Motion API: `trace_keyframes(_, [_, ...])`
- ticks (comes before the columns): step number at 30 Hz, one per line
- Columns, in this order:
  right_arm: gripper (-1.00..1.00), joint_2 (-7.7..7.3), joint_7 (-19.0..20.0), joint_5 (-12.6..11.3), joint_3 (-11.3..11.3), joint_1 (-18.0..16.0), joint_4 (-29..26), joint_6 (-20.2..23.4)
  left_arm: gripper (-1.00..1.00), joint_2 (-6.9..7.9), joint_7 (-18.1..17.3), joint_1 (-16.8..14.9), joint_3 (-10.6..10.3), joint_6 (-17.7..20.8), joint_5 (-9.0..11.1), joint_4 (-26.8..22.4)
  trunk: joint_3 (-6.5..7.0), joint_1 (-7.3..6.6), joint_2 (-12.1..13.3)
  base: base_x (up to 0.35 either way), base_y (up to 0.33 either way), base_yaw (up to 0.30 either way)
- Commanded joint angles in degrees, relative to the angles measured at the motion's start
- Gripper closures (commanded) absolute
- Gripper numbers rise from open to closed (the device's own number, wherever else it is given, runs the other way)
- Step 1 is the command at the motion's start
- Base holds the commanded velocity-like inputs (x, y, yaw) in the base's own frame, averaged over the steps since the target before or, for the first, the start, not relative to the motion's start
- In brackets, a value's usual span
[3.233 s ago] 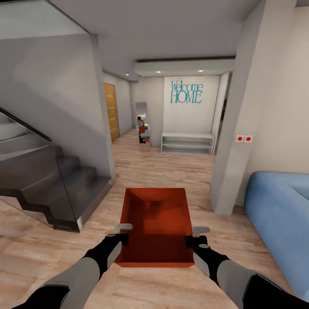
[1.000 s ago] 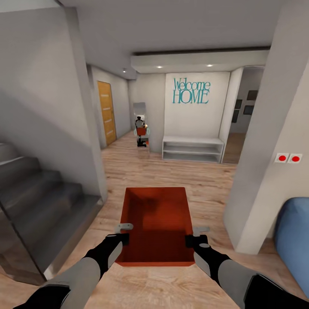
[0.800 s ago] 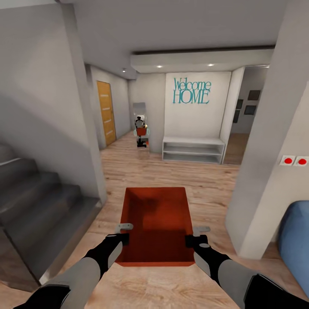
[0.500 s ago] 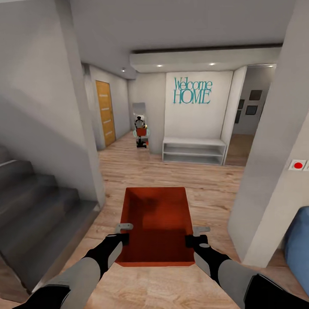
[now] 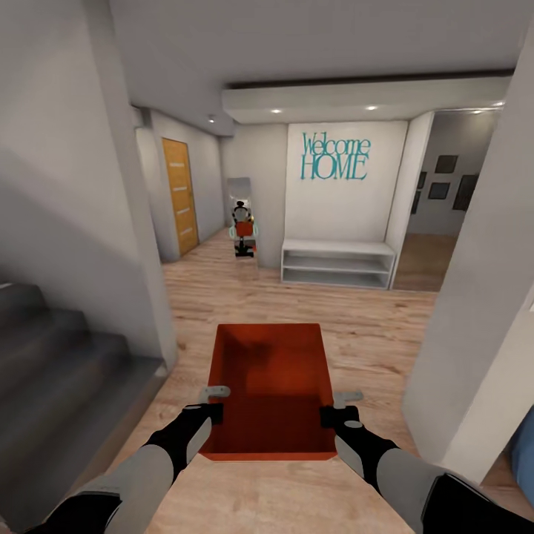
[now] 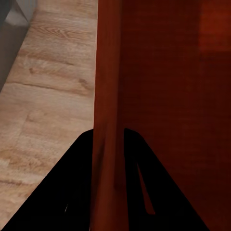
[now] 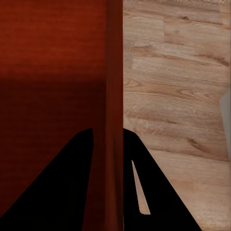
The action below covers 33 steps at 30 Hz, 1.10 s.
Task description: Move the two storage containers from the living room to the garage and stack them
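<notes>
— Where do we find the storage container at this inspection?

— We find it off the floor, carried in front of the trunk between both arms, open side up, with nothing visible inside. It hangs over the light wood plank floor of a hallway, not over concrete, so we judge the garage is not reached and the transport step is under way.

— How are the claws set?

— The left claw pinches the container's left long wall around the middle of its length; the right claw pinches the right long wall at the matching spot. The left wrist view shows the thin wall running up between two dark fingers, one inside the bin and one outside. The right wrist view shows the same on its wall.

— Why that hold?

— We judge that the thin walls give the only edge a claw can close on, and that gripping opposite sides keeps the bin level while the base travels.

— What lies ahead?

— A white shelf unit under a "Welcome HOME" sign, an orange door down the left passage, grey stairs at the left, and a pillar close on the right.

— Risks?

— We note the pillar as a clearance concern. The second container we cannot locate here.
</notes>
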Motion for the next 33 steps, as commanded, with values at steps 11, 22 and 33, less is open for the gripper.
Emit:
trace_keyframes(11, [1.0,-0.78,-0.4,-0.4,-0.4,-0.1,1.1,-0.4,1.0,2.27,0.6,0.0,0.3,0.5,-1.1,-0.1,-0.1,0.06,-0.1,0.323,0.0,0.0])
trace_keyframes(22, [1.0,-0.78,-0.4,-0.4,-0.4,-0.1,1.1,-0.4,1.0,2.27,0.6,0.0,0.3,0.5,-1.1,-0.1,-0.1,0.06,-0.1,0.323,0.0,0.0])
trace_keyframes(33, [1.0,-0.78,-0.4,-0.4,-0.4,-0.1,1.1,-0.4,1.0,2.27,0.6,0.0,0.3,0.5,-1.1,-0.1,-0.1,0.06,-0.1,0.323,0.0,0.0])
